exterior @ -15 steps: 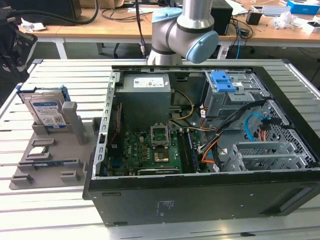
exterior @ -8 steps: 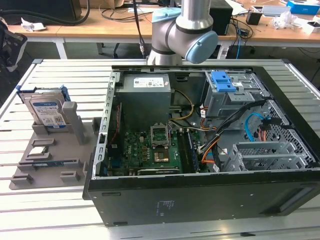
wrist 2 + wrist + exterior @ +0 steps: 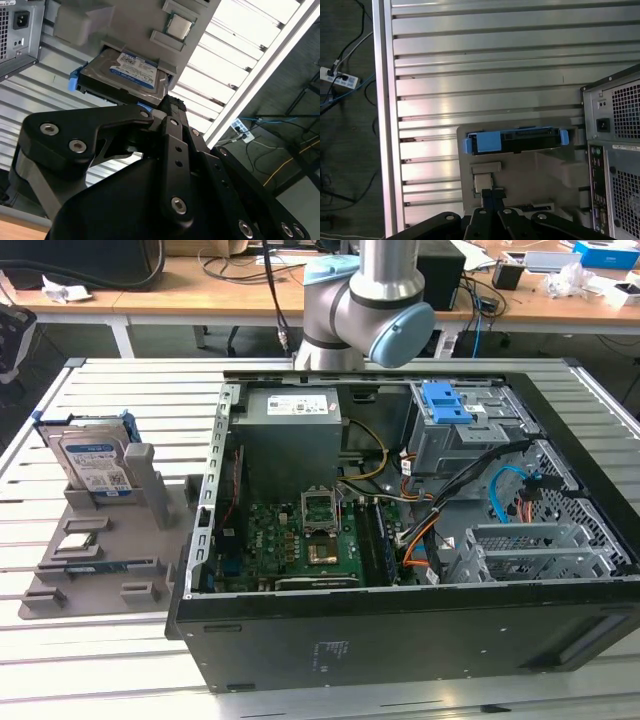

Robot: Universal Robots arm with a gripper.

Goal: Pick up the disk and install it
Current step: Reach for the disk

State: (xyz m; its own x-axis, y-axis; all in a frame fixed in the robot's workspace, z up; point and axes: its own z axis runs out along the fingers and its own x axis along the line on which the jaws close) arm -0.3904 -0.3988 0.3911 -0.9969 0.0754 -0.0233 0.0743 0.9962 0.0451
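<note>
The disk [image 3: 95, 462] is a silver drive with a white-and-blue label in a blue carrier. It stands on edge in a slot of a grey holder [image 3: 110, 540], on the exterior view's left of the computer case. Both wrist views look at the disk [image 3: 125, 75] [image 3: 515, 141] from a distance. My gripper [image 3: 491, 192] [image 3: 170, 104] hangs apart from it, black fingers closed together with nothing between them. The arm's grey and blue joint [image 3: 385, 310] stands behind the case.
The open computer case [image 3: 400, 640] lies on the slatted metal table [image 3: 120, 390], with a grey power-supply box [image 3: 293, 440], a motherboard [image 3: 300, 540] and a blue latch [image 3: 445, 402] on the drive bay. A small chip [image 3: 178, 26] sits on the holder. Cables lie on the floor past the table edge.
</note>
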